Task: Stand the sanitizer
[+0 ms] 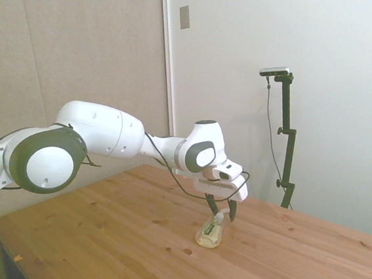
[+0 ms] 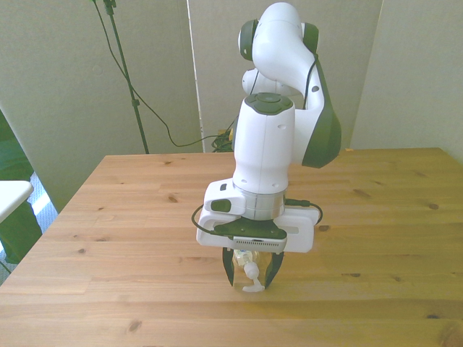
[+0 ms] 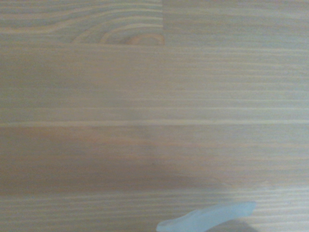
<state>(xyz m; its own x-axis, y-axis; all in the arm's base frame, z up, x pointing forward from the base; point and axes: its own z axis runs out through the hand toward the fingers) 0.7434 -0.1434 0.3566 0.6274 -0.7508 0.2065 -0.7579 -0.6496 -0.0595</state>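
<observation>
The sanitizer (image 2: 249,262), a small clear bottle of pale yellow gel, lies on the wooden table (image 2: 130,217) with its white pump top (image 2: 252,280) pointing at the table's near edge in the front view. My gripper (image 2: 252,275) points down over the bottle's pump end, and its dark fingers (image 2: 231,271) stand open on both sides of the pump. In the side view the sanitizer (image 1: 209,233) rests on the wood with my gripper (image 1: 223,214) at its upper end. A blurred pale sliver of the pump top (image 3: 207,218) shows in the wrist view over wood grain.
The table's near edge (image 2: 231,340) is well away from the bottle. A white object's corner (image 2: 11,195) sits off the table at the front view's left. Bare wood surrounds the bottle on all sides.
</observation>
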